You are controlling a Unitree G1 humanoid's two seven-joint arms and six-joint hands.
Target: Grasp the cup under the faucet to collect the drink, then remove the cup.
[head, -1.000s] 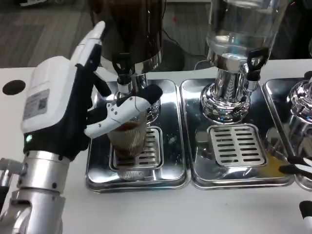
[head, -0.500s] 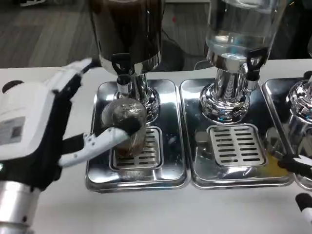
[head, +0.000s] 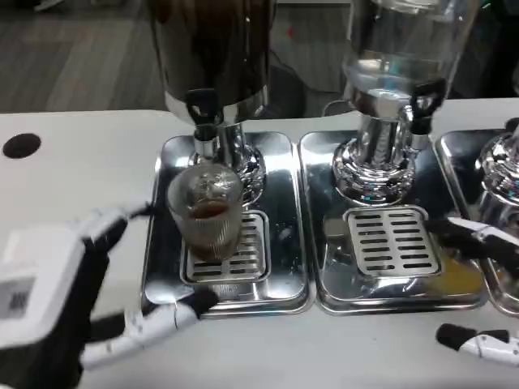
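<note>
Found the cup [head: 207,215] upright on the slotted grate [head: 247,255] of the left steel tray [head: 158,279], directly under the black faucet [head: 203,109] of the dark dispenser [head: 215,49]. Saw a shallow layer of dark drink in it, well short of full; could not make out any stream from the faucet.

Found the left hand [head: 49,304] low at the near left, off the tray, fingers spread and gripping nothing, one fingertip near the tray's front edge and well apart from the cup. Saw two fingers of the right hand [head: 485,344] at the right edge, apart from each other and holding nothing, beside the middle tray [head: 320,279] under the clear dispenser [head: 401,49].

Judged the collecting step as barely served and the removal as not yet done. Judged the next move to call for the right hand around the cup's ribbed side, a firm close without a squeeze on the thin wall, then a level lift forward, clear of the faucet, to avoid a spill.

Noticed a dark printed label on the left hand's white back [head: 18,300], too blurred to read. Found no readable brand on the dispensers or trays.
</note>
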